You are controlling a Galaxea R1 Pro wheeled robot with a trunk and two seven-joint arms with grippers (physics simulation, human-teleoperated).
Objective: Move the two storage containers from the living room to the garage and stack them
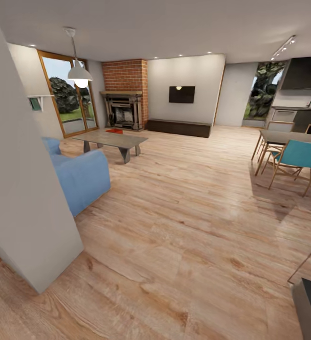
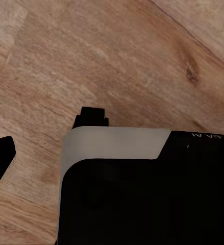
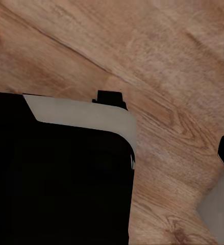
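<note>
Looking into the living room, the robot sees a small red-orange thing (image 1: 114, 131), maybe one plastic storage container, on the grey low coffee table. Next it should drive closer. Both tools are released.

We see bright, even light from ceiling spots (image 1: 208, 53) and garden doors (image 1: 70, 97); soft chair (image 1: 294, 160) shadows, edges bent, wrist views blurred
</note>
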